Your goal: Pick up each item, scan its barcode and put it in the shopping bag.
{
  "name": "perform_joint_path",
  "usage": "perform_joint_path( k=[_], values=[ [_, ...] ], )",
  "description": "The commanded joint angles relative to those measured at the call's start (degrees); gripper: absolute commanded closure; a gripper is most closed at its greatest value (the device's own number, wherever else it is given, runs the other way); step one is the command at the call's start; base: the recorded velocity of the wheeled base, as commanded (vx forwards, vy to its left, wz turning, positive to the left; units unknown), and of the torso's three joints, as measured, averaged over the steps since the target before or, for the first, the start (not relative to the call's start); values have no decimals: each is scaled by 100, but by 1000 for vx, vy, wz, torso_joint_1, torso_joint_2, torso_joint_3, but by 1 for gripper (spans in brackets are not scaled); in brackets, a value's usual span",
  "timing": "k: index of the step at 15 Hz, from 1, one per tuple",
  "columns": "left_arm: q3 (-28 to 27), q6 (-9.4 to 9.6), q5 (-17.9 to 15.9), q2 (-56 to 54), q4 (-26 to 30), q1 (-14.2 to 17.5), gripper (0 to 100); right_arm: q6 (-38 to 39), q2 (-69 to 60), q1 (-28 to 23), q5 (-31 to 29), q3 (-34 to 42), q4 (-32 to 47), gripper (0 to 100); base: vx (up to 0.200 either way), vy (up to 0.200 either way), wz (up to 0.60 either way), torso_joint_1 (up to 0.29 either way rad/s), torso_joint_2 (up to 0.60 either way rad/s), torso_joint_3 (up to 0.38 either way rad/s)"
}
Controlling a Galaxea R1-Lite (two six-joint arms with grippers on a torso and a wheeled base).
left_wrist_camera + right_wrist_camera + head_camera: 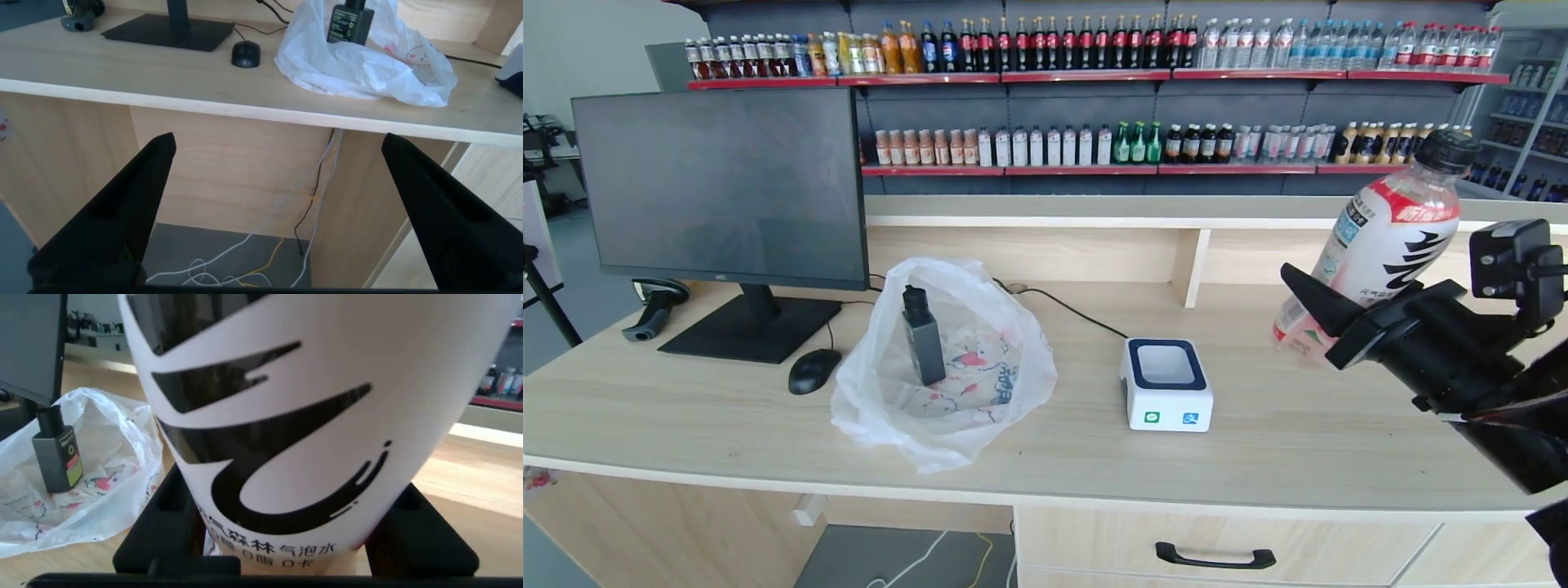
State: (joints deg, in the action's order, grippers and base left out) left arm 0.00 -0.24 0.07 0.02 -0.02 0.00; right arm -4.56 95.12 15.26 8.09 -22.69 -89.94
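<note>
Currently: right fingers grip a drink bottle above the desk

The right gripper [1313,317] hangs over the right side of the pale wood-grain desk [1258,445]. Its matte black fingers [1313,292] are clamped around the lower body of the clear plastic drink bottle with a white-and-red label and black cap [1392,229]. The bottle is tilted, cap uppermost, off the desk surface, to the right of the scanner and well apart from the bag. Up close its label is smooth, glossy white with black brush-like strokes.

The small white boxy scanner with a dark blue rim [1165,384] sits mid-desk, just right of the thin translucent white plastic shopping bag [874,392], which is crinkled with its mouth open upward. A small dark rectangular bottle [923,343] stands upright inside the bag.

The left gripper [278,220] is low, in front of the desk's front edge. Its wedge-shaped black fingers are spread wide and hold nothing.

On the left of the desk are a flat black monitor [727,188], a rounded black mouse [814,370] and a black handheld scanner [652,309]. Red-edged shelves of bottles [1086,77] line the back.
</note>
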Motion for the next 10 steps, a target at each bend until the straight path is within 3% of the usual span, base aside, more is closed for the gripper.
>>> perform_joint_path(
  k=[1, 5, 8, 10],
  values=[
    [0, -2, 1, -2, 2, 0, 0, -89, 560, 12, 280, -509, -6, 100, 0, 0, 0, 0, 0, 0],
    [0, -2, 1, -2, -6, 0, 0, -133, 1140, 12, 922, -1185, -6, 100, 0, 0, 0, 0, 0, 0],
    [0, -2, 1, -2, -6, 0, 0, -590, 1571, -6, 1713, -1432, -6, 100, 0, 0, 0, 0, 0, 0],
    [0, 7, 1, -2, -6, 0, 0, -1100, 1632, -6, 2592, -1432, 56, 100, 0, 0, 0, 0, 0, 0]
  ],
)
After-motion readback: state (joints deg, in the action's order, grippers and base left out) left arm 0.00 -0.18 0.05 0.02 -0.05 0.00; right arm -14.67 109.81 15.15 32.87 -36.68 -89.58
